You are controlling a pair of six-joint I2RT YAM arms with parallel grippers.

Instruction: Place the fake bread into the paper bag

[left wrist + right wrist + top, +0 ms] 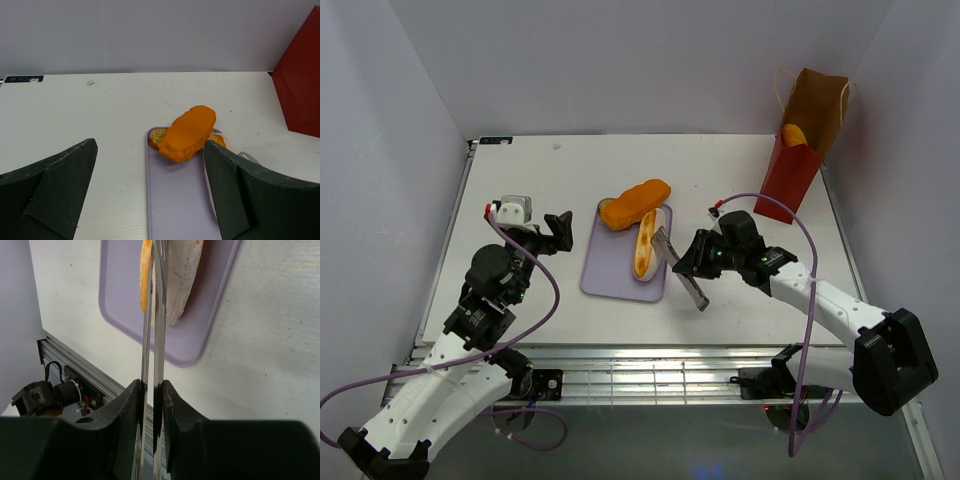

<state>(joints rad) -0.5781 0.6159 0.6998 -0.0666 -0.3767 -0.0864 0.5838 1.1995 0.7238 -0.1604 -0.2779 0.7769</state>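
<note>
- even, bright, diffuse light from above; the white desk (740, 190) reads clean without blown glare.
- shadows are soft and short: a faint one beside the paper bag (807, 140), a thin one under the lavender tray (200, 335).
- wrist views: near gripper fingers (55, 190) are dark and slightly soft.
- the tongs (152, 340) show a mild sheen.

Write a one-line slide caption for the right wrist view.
Right gripper squeezes tongs reaching toward a split bun on the lavender tray.
</note>
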